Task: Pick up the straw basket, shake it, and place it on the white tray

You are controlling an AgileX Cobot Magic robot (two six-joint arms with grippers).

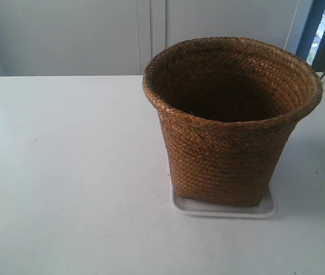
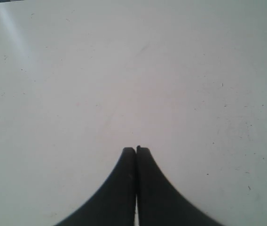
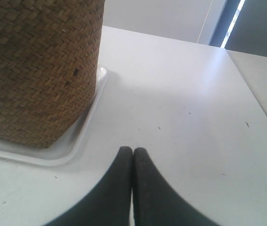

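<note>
The brown woven straw basket (image 1: 226, 123) stands upright on the white tray (image 1: 224, 210), whose rim shows around the basket's base. In the right wrist view the basket (image 3: 39, 66) fills one side, resting on the tray (image 3: 84, 136). My right gripper (image 3: 133, 149) is shut and empty over the bare table, a short way off the tray's corner and not touching it. My left gripper (image 2: 136, 149) is nearly shut, with nothing to be seen in it, above plain white tabletop; neither basket nor tray shows in that view. No arm appears in the exterior view.
The white table (image 1: 65, 172) stretches wide to the basket's left in the exterior view. A table seam or edge (image 3: 253, 94) runs beyond the right gripper. A pale wall (image 1: 65, 34) stands behind the table.
</note>
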